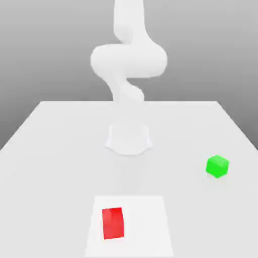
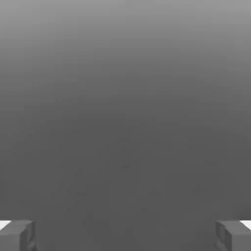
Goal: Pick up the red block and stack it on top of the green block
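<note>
Red block (image 1: 113, 223) apart from green block (image 1: 217, 166) on the counter (image 1: 55, 176)
Exterior view: relative to the white arm base (image 1: 129, 140), the red block sits nearer the camera, the green block toward the exterior view's right; hand view: the end effector (image 2: 125, 236) is spread open, empty.

A pale table (image 1: 60, 166) apparently bears red (image 1: 113, 223) and green (image 1: 217, 166) cubes.

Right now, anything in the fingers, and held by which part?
Nothing is held: the fingers stand wide apart, and the red block rests on the white patch.
</note>
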